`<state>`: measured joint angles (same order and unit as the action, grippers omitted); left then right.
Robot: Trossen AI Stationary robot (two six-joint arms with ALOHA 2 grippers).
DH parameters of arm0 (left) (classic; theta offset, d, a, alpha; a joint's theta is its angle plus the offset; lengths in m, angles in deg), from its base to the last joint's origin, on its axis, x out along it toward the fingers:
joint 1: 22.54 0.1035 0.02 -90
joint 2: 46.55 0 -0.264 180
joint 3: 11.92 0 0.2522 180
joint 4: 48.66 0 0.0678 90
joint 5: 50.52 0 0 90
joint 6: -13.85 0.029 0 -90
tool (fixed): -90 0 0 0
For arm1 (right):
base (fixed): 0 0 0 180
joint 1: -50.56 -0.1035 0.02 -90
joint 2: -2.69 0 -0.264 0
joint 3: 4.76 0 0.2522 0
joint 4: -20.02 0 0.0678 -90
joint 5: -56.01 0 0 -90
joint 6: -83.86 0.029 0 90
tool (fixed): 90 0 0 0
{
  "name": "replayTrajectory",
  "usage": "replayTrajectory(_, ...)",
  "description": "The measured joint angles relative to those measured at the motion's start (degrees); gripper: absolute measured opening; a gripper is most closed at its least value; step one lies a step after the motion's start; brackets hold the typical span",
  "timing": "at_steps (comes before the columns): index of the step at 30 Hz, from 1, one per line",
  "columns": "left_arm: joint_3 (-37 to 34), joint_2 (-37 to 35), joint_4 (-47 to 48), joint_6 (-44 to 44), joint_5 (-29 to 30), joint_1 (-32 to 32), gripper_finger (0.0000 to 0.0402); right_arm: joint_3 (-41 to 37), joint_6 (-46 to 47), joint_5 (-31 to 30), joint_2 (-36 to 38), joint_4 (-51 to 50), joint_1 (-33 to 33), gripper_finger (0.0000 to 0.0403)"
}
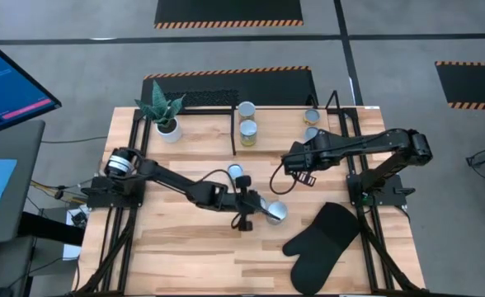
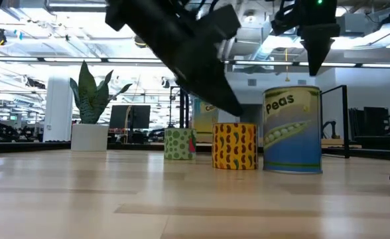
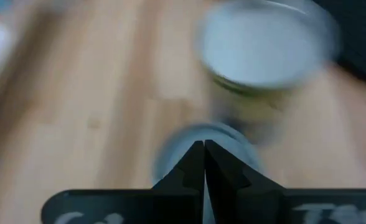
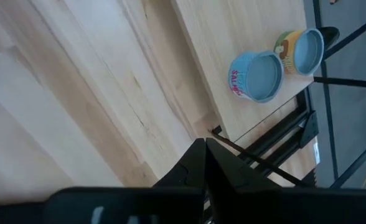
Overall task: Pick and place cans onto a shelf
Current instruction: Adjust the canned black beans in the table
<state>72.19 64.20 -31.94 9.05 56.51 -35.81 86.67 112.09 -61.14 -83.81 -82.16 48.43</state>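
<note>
While no can is held, both arms hang over the table between picks.

The left gripper (image 1: 257,208), fingers pressed together and empty, hovers beside the peas can (image 1: 276,213) in mid-table; the right gripper (image 1: 290,162), also clenched on nothing, hangs just in front of the shelf (image 1: 226,100), where four cans (image 1: 247,130) stand. I judge the next move needs the left fingers spread first, then lowered around the peas can.

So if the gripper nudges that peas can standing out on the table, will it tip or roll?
The peas can stands upright on a flat end, though taller than it is wide, so a low nudge would probably slide it rather than tip it. Its smooth label may be a bit slippery on the wooden table. Knocked onto its side, it would likely roll.
</note>
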Motion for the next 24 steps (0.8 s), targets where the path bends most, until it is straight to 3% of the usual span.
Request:
replayTrajectory(3, 0.04, -2.04, 6.52, -0.34, -7.38, 0.21, 0.0000, 0.00, -0.27, 0.06, 0.00, -0.23, -0.02, 0.0026)
replayTrajectory(8, -0.03, -4.83, 11.49, -0.39, -8.07, -0.87, 0.0000, 0.00, -0.21, 0.06, 0.00, 0.23, -0.02, 0.0025)
replayTrajectory(13, 0.04, -3.95, 10.20, -3.29, -13.81, -3.32, 0.0000, 0.00, -0.19, 0.08, 0.00, 0.78, -0.02, 0.0028)
replayTrajectory(19, -0.07, 1.97, 2.24, -3.21, -8.14, -5.12, 0.0000, 0.00, -0.17, 0.10, 0.00, 0.95, -0.02, 0.0027)
replayTrajectory(24, 0.00, 4.79, -3.05, -0.55, -2.59, -2.83, 0.0000, 0.00, -0.17, 0.10, 0.00, 0.97, -0.02, 0.0025)
